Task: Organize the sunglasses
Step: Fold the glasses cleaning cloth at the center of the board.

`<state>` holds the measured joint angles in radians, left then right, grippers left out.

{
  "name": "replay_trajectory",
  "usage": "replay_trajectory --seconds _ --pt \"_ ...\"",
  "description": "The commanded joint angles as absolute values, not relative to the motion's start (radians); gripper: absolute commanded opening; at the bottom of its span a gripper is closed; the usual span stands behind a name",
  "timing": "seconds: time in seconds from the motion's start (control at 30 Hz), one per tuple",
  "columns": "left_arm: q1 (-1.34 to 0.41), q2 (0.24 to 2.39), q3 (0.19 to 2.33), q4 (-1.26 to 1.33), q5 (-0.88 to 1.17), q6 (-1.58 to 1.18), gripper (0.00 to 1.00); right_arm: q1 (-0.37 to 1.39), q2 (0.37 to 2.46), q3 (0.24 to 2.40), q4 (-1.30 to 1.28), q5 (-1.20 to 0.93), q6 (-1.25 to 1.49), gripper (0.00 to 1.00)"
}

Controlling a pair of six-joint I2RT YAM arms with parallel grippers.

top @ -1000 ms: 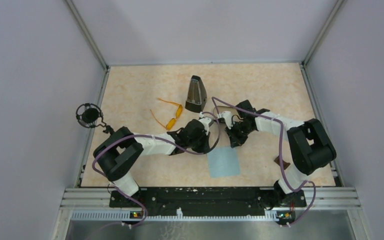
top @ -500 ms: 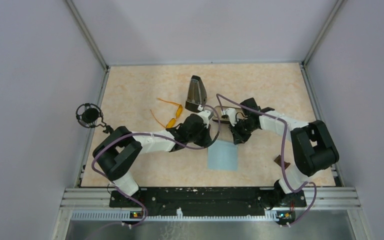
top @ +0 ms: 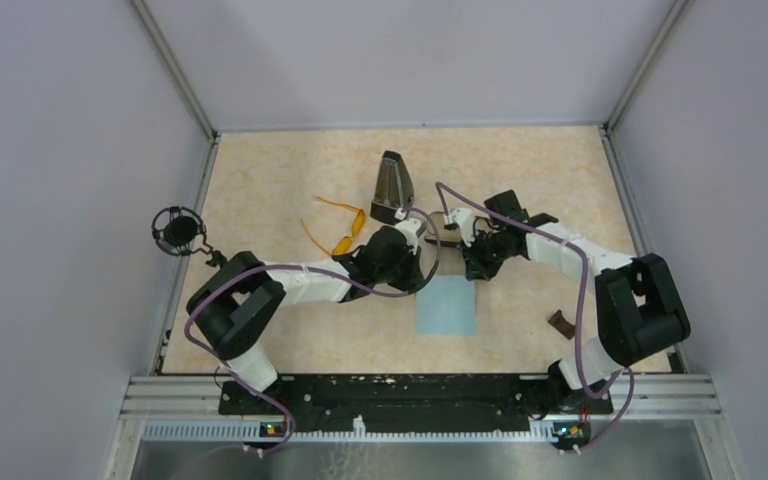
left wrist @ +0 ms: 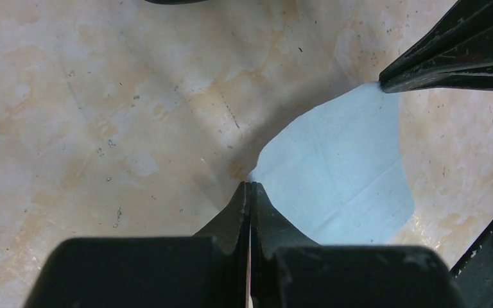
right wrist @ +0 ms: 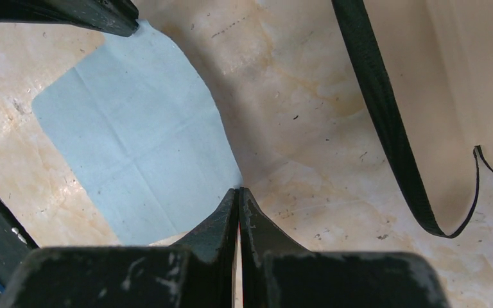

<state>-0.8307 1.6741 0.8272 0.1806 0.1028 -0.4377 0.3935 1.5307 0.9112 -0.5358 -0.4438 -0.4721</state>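
The left gripper and the right gripper are each pinched tight on a corner of the blue cloth, seemingly to spread it flat, while the sunglasses lie untouched just left of the left gripper.

**Nothing legible on the table**

Checking all three views now, and no word, number, brand or sign comes through anywhere. The blue cloth shows only its fold creases. The black case looks plain from above. The sunglasses are too small to make out any mark, and the table carries just its marbled pattern
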Motion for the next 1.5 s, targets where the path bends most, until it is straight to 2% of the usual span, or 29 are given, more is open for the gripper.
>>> replay_trajectory --seconds 0.0,1.07,1.47 --pt "-0.826 1.632 0.812 0.229 0.087 -0.434 0.00 0.386 1.506 0.940 -0.514 -0.471 -0.488 0.00" --pt "-0.834 1.570 0.685 0.292 0.295 -0.433 0.00 0.445 1.472 0.861 -0.655 -0.520 -0.572 0.00" --pt "-0.854 1.575 0.678 0.272 0.287 -0.438 0.00 0.467 1.482 0.848 -0.687 -0.553 -0.605 0.00"
